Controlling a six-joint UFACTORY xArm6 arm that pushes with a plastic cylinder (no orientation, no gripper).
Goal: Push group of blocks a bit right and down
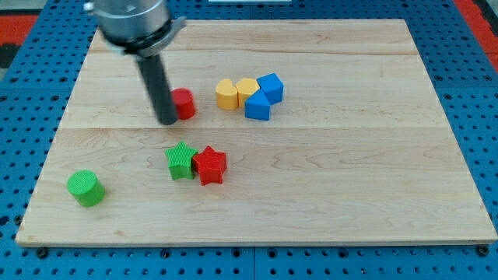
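My tip (167, 120) rests on the board at the left side of a red block (184, 103), touching or nearly touching it. To the right of that block sits a tight group: two yellow blocks (226, 93) (247, 89), a blue cube (271, 85) and a blue wedge-like block (257, 106). Lower down, a green star (181, 161) and a red star (209, 165) lie side by side, touching. A green cylinder (85, 187) stands alone at the view's bottom left.
The blocks lie on a pale wooden board (350, 171) set on a blue perforated table (15, 155). The arm's grey body (134, 19) hangs over the board's top left.
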